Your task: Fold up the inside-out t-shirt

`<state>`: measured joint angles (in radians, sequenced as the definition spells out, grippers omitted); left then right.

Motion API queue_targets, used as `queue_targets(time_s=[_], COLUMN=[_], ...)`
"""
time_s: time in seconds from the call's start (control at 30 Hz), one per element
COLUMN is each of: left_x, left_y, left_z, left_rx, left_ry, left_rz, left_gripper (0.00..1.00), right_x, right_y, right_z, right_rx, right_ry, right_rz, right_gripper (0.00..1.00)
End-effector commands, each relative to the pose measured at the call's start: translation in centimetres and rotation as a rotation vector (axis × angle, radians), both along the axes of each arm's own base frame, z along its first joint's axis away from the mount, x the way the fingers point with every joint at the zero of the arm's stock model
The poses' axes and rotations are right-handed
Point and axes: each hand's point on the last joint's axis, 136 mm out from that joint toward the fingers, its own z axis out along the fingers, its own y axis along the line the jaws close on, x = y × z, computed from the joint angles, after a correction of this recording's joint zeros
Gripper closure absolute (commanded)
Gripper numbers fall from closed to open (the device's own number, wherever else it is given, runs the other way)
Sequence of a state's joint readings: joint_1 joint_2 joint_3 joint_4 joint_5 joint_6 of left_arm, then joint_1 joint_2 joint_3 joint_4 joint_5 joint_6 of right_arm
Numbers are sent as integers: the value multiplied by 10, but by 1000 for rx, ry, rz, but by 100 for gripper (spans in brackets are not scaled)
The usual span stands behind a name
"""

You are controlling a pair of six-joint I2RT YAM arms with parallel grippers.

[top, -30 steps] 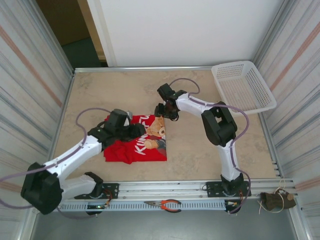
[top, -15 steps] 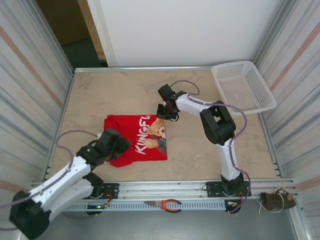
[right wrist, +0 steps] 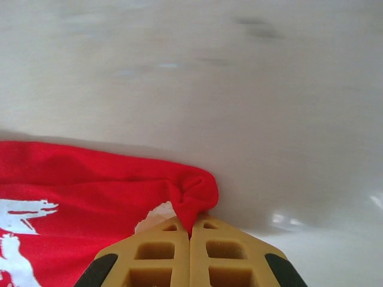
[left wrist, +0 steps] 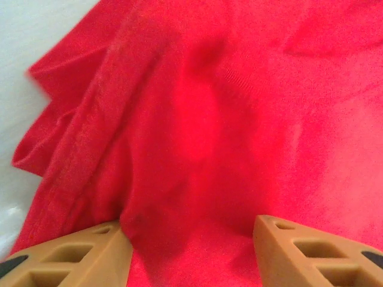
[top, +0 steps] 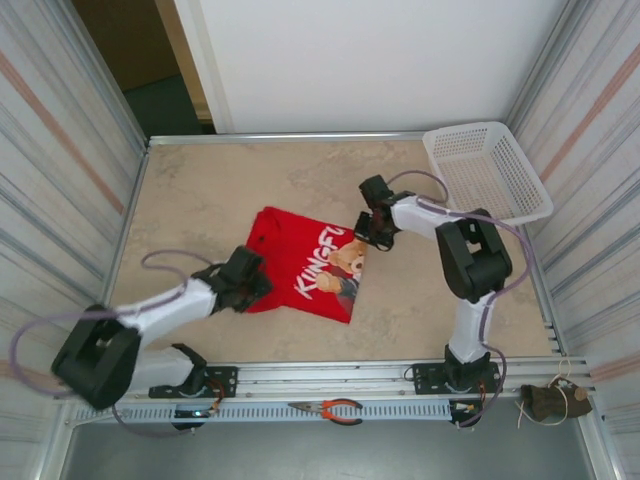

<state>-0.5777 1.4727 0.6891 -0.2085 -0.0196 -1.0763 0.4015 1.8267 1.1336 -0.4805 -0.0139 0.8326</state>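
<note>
The shirt (top: 300, 262) lies mid-table (top: 220, 190) as a compact red patch, skewed to the table's edges, with the bear and white lettering facing up. It looks part-folded, so I judge this to be a repositioning or smoothing step between folds, not the finish.

The right pincer (top: 372, 232) sits at the shirt's far right corner, pressed together on a small tuck of red cloth. The left pincer (top: 250, 283) is at the near left edge, spread wide with cloth lying between its fingers (left wrist: 90, 251); whether they press any of it I cannot tell.

Next, the left pincer probably needs to close on that edge. The two arms could then hold the cloth taut and carry one side over the other (a one-sided pull would likely just drag the patch across the table).

The top view gives the layout: both arms at opposite corners, and the shirt's outline and graphic. It cannot show the grips. The right wrist view does, with the tips meeting on the bunched corner and white lettering at lower left. The left wrist view adds a seam line and soft wrinkles in the plain red cloth, though it is somewhat blurred.
</note>
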Motion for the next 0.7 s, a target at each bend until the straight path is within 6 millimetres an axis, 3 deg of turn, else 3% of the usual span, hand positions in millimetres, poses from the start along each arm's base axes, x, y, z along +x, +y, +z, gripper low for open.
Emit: queue_targets(time_s=[0.0, 0.1, 0.23, 0.27, 0.37, 0.47, 0.57, 0.67], left_x=[45, 80, 126, 140, 167, 174, 171, 164], left_y=[-40, -67, -98, -106, -121, -112, -90, -70], left_z=[-3, -16, -12, -5, 31, 85, 133, 155], left_rx=[-43, -55, -66, -74, -145, -176, -181, -163], left_ry=[-51, -23, -56, -84, -166, -274, -369, -397], left_rz=[-157, -228, -327, -362, -445, -473, -467, -474], left_gripper=[44, 44, 44, 44, 44, 43, 42, 38], right_x=[-35, -70, -123, -137, -165, -165, -145, -115], right_y=[-35, -41, -24, -18, -8, -21, -31, -45], right_z=[7, 8, 14, 18, 39, 66, 92, 108], right_rx=[-83, -60, -58, -49, -42, -40, 1, 16], right_ry=[16, 21, 4, -8, -69, -157, -225, -263], right_rz=[-110, -165, -160, -169, -142, -126, -73, -53], right_gripper=[100, 100, 100, 93, 59, 51, 50, 48])
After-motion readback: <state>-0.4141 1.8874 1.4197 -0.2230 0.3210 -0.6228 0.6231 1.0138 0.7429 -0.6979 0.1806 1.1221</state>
